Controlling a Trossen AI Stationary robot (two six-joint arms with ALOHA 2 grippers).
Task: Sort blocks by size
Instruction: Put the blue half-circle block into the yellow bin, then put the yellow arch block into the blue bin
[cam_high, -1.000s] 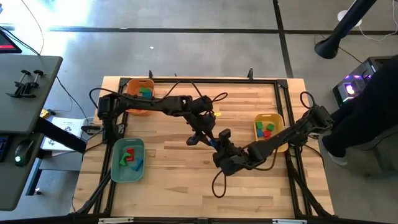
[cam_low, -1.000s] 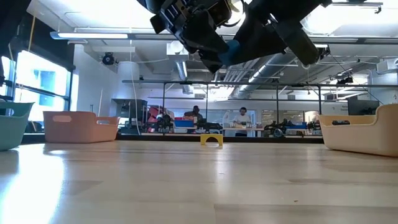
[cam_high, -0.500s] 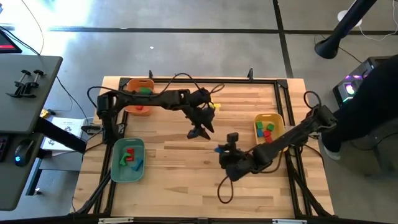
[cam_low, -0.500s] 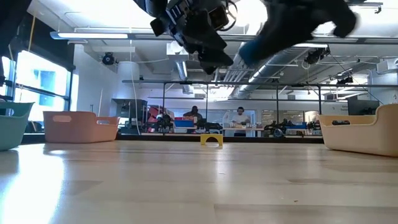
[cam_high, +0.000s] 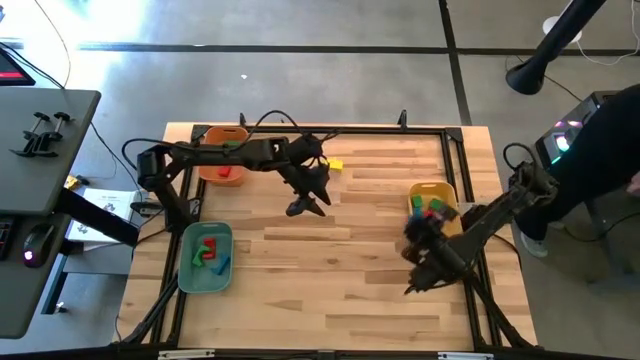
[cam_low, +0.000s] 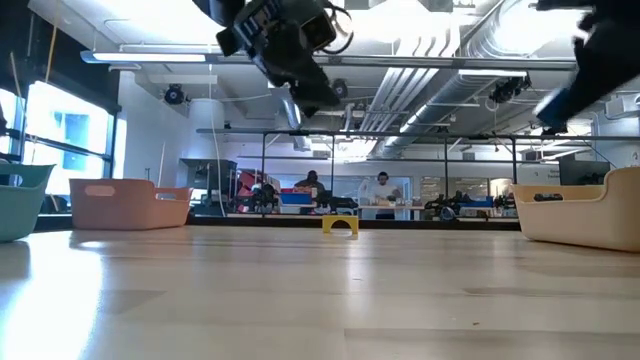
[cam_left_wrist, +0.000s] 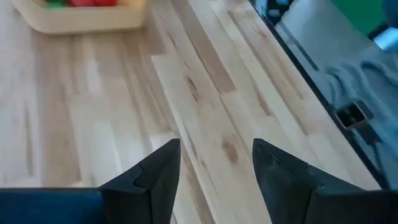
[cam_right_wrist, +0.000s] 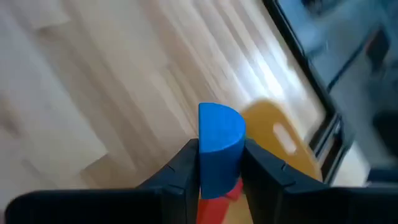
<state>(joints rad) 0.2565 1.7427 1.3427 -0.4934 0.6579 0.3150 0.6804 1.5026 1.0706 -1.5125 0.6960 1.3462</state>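
So the right gripper (cam_right_wrist: 219, 163) is clamping a blue block (cam_right_wrist: 220, 144) with a rounded top, pinched on its two flat sides with the curved end poking out past the fingertips, and in the high view that gripper (cam_high: 425, 262) is hanging above the wood just beside the yellow tray (cam_high: 447, 189), which is already holding a few small red, green and blue blocks (cam_high: 431, 208). The left gripper (cam_left_wrist: 216, 163) is sitting spread open with nothing between its fingers, hovering over bare table (cam_high: 330, 300) near the middle, and there's a small yellow block (cam_high: 335, 165) lying on the wood just behind it toward the far edge. The orange tray (cam_high: 211, 133) is off to that gripper's side at the far corner, and the teal tray (cam_high: 184, 262) with its own red, green and blue pieces is on the near side of that arm. As for handling, I'm guessing these are hard, light, solid pieces, so nothing is going to squash or break, but the smooth faces look like they could slip if squeezed on the curve. Holding the flat sides like it's doing now seems like the right call to me. For the yellow one I can't quite make out the shape from above, so I'd go for whichever two sides are parallel and come straight down on it.
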